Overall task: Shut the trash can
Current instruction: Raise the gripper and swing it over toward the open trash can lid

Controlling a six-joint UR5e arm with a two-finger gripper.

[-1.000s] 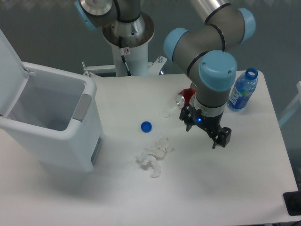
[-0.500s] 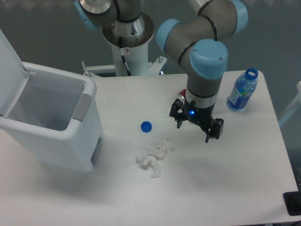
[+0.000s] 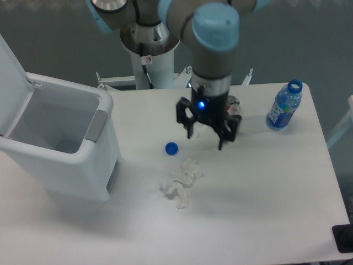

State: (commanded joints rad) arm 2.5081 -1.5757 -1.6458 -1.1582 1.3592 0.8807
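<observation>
The trash can (image 3: 60,160) is a large white boxy bin at the left of the table. Its flat white lid (image 3: 10,80) stands raised at the far left, so the inside shows. A grey latch (image 3: 96,125) sits on its front rim. My gripper (image 3: 207,130) hangs over the middle of the table, well to the right of the bin and apart from it. Its two black fingers (image 3: 227,133) are spread with nothing between them.
A blue bottle cap (image 3: 171,148) and a crumpled white tissue (image 3: 181,179) lie between gripper and bin. A can (image 3: 234,104) shows behind the gripper. A blue water bottle (image 3: 284,105) stands at the back right. The arm's base (image 3: 150,44) rises at the back.
The gripper has moved left and toward the back of the table, closer to the trash can, and has turned at the wrist. The bin and its lid have not moved.
</observation>
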